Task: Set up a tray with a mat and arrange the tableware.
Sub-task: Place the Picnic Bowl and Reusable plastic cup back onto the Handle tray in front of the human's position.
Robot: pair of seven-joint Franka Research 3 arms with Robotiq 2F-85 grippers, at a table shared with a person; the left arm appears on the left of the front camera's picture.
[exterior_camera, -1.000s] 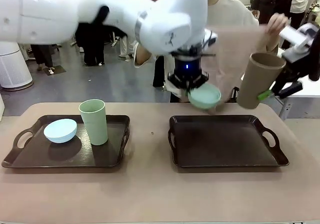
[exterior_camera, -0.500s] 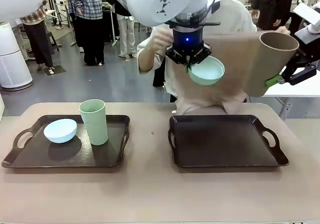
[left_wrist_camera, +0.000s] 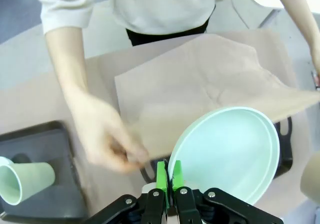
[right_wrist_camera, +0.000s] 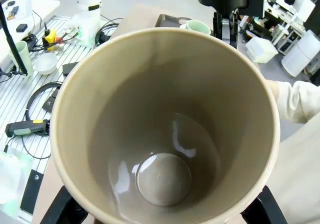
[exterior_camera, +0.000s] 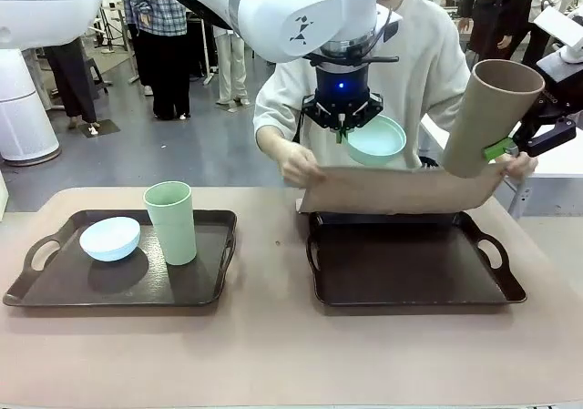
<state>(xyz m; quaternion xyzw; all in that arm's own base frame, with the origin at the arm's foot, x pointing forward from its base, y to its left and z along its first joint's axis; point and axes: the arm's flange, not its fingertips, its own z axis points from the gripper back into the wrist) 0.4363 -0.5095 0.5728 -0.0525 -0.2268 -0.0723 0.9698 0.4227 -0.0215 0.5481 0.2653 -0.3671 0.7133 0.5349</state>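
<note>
Mat (exterior_camera: 401,191): beige sheet held low over the far edge of the right tray (exterior_camera: 412,301), gripped at one end by the person's hand (exterior_camera: 299,165) and at the opposite end by the other hand (exterior_camera: 521,165). Mint green bowl (exterior_camera: 378,141): tilted in the air above the mat, its rim pinched between the closed fingers of the left gripper (exterior_camera: 342,128). Brown-tan cup (exterior_camera: 483,117): tilted, clamped across its wall by the right gripper (exterior_camera: 506,145). Pale green cup (exterior_camera: 171,222), upright, and pale blue bowl (exterior_camera: 110,238): side by side in the left tray (exterior_camera: 118,296).

Mint bowl (exterior_camera: 377,142) in left claw (exterior_camera: 343,135), mat (exterior_camera: 401,191) over tray (exterior_camera: 410,301)
</note>
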